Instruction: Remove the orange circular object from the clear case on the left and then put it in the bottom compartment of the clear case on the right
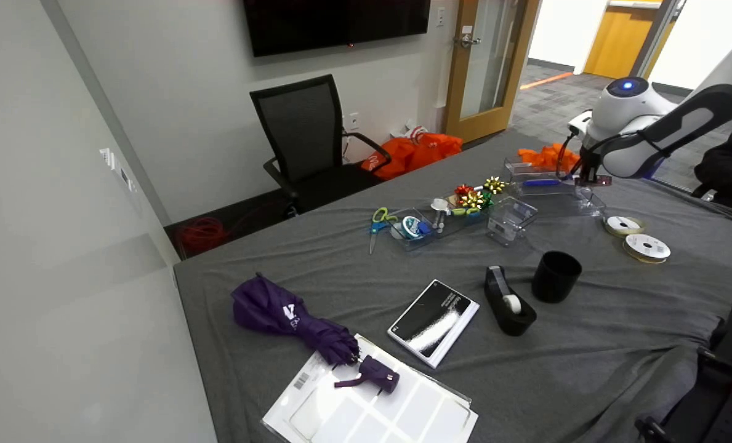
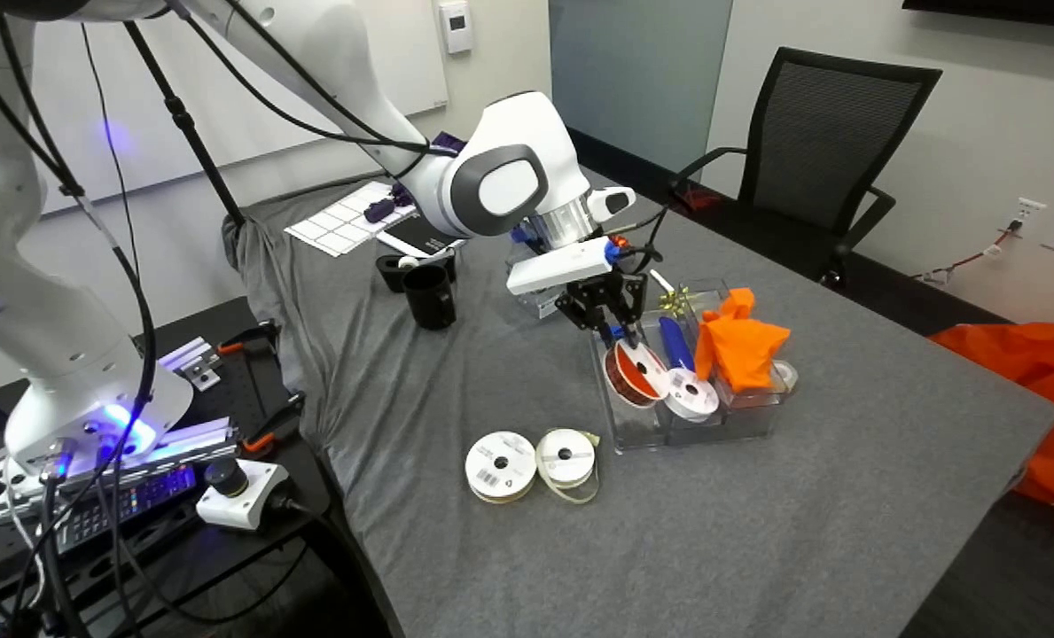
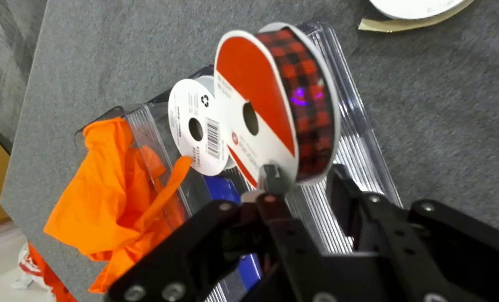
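Note:
A ribbon spool has an orange-red and white face and red-black plaid ribbon. My gripper is opening at the spool's lower edge, one finger against the printed face and the other beside the back rim. In both exterior views the spool is tilted over a clear compartmented case. This case also shows in the wrist view. Another clear case with bows and tape stands further along the table; the arm partly hides it in an exterior view.
In the case under the gripper are a white spool, a blue item and orange cloth. Two white spools lie beside it. A small clear bin, black cup and tape dispenser stand nearby.

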